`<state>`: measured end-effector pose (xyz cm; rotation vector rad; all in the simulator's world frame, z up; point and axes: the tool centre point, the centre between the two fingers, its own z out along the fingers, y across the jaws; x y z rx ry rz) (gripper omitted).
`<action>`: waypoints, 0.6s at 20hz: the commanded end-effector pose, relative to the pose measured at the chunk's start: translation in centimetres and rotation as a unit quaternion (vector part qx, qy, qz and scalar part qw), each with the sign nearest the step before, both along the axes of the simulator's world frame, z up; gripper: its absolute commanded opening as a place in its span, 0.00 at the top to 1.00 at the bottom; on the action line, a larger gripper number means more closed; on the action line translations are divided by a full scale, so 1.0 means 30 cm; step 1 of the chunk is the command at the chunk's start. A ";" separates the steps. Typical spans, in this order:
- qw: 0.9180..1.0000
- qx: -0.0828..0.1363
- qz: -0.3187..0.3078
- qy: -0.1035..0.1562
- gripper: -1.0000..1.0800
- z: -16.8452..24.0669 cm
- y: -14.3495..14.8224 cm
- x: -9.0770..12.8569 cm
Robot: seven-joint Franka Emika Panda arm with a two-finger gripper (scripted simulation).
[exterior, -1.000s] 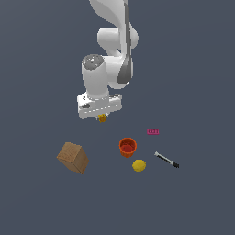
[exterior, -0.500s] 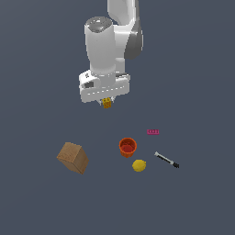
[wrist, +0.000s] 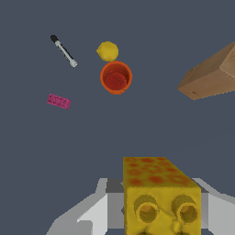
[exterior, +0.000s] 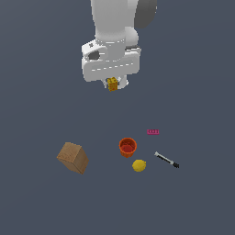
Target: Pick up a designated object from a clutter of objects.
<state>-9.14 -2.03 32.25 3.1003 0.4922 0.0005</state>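
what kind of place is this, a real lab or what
Likely a simulated pick-from-clutter scene, not a real lab: featureless grey floor, a white gripper clamping a yellow-orange block, and scattered props, a cardboard-like box and lemon.

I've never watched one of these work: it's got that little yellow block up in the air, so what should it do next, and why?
Probably just hold steady, perhaps a slight lift. The gripper is shut on the yellow block, well above the orange cup and lemon.

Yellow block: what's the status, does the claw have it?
Gripper shut on yellow block. Block lifted well above the floor. Box, cup, lemon, marker, pink brick down below, nothing in the way.
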 end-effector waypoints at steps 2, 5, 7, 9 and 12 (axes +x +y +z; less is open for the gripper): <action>1.000 0.000 0.000 0.000 1.00 0.092 0.029 -0.008; 1.000 0.000 0.000 0.000 1.00 0.153 0.049 -0.011; 1.000 0.001 0.000 0.000 1.00 0.186 0.059 -0.012; 1.000 0.001 0.000 0.000 1.00 0.212 0.068 -0.012; 1.000 0.001 0.000 0.000 1.00 0.240 0.076 -0.012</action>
